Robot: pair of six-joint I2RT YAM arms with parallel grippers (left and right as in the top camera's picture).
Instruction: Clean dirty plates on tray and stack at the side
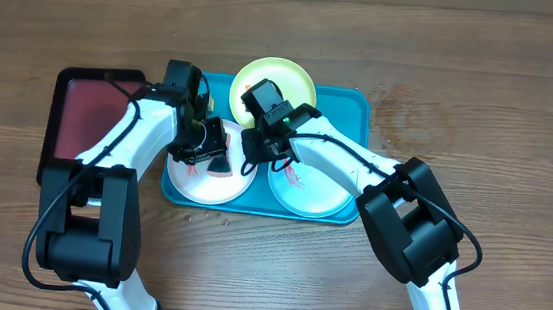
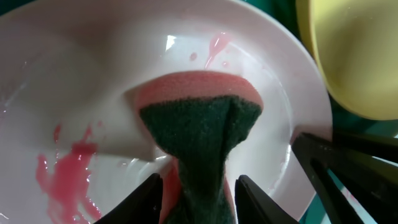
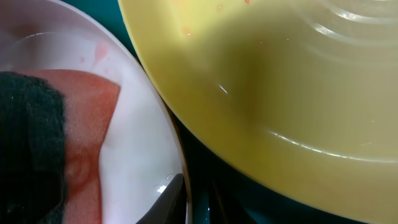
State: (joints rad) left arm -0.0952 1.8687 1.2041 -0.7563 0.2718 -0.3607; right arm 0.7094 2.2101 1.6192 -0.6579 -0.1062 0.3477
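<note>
The turquoise tray (image 1: 346,106) holds the white plate (image 1: 194,183) on its left and the mint-rimmed plate (image 1: 309,190), with red smears, on its right. The yellow-green plate (image 1: 275,78) lies over the tray's back edge. My left gripper (image 2: 199,199) is closing on a pink sponge with a green scouring face (image 2: 199,124), pressed into the white plate (image 2: 93,74), which has red smears at its left. My right gripper (image 1: 254,151) is at the white plate's right rim. One of its fingers (image 3: 183,202) lies inside the rim (image 3: 137,143). The other finger is hidden.
A smaller dark red, black-rimmed tray (image 1: 85,108) sits left of the turquoise tray. The yellow-green plate (image 3: 280,81) lies close beside my right gripper. Both arms crowd the tray's middle. Bare wooden table lies to the right and back.
</note>
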